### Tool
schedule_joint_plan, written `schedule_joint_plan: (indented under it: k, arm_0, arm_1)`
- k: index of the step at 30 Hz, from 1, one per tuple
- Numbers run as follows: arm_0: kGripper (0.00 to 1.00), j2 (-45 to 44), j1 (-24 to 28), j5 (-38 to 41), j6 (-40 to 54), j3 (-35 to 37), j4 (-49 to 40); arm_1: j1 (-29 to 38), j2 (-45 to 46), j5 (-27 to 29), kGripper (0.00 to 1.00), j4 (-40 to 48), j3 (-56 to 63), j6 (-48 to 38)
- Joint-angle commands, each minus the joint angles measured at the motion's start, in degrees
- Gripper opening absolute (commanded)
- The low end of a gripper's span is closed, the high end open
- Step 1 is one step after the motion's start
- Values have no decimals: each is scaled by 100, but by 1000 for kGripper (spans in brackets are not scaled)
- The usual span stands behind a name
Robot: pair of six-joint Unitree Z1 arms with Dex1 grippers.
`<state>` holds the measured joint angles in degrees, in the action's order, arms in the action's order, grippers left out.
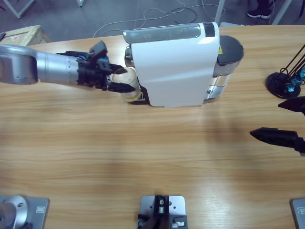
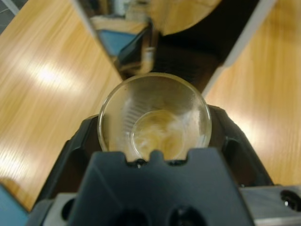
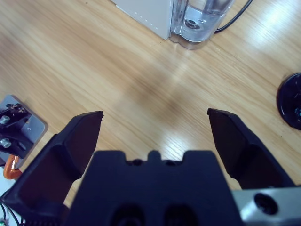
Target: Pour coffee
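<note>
A small clear tumbler sits between the jaws of my left gripper, which is shut on it. A little pale yellowish-brown coffee lies in its bottom. In the high view the left gripper holds the tumbler against the front end of the white coffee machine, by its dark recess. Whether the tumbler rests on anything is hidden. My right gripper hangs open and empty over bare wood at the table's right edge, also seen in its own wrist view.
The machine's clear water tank and dark rear face the right side. A black round stand base sits at the far right, near the right gripper. Bare wooden table stretches in front of the machine.
</note>
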<state>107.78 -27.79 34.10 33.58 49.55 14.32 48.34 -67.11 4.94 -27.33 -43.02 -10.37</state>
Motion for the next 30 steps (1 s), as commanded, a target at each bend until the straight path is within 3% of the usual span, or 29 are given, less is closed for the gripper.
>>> schedule_joint_plan:
  k: [1, 4, 10, 14, 27, 28, 29, 30]
  arm_0:
    - [0, -692, 1242, 258, -503, -306, 112]
    - [0, -692, 1666, 186, -1007, -286, 623]
    - [0, 66, 2002, -1489, -2161, -223, 1750]
    - [0, 347, 1993, -2224, -2335, -144, 1833]
    - [0, 988, 1970, -2646, -2379, 62, 1824]
    - [125, 1002, 1970, -2695, -2386, 83, 1803]
    - [698, 1008, 1970, -2709, -2389, 88, 1796]
    - [868, 1001, 1970, -2711, -2396, 72, 1801]
  arm_1:
    - [69, -113, -98, 1000, 167, 219, -78]
    - [71, -153, -107, 1000, 244, 224, -80]
    - [71, -123, -151, 1000, 246, 242, -88]
    - [71, -203, -144, 1000, 299, 259, -115]
    - [65, -554, -151, 1000, 656, 391, -176]
    - [67, -563, -151, 1000, 666, 391, -176]
    - [67, -551, -151, 1000, 668, 388, -176]
    - [71, -517, -156, 1000, 668, 382, -176]
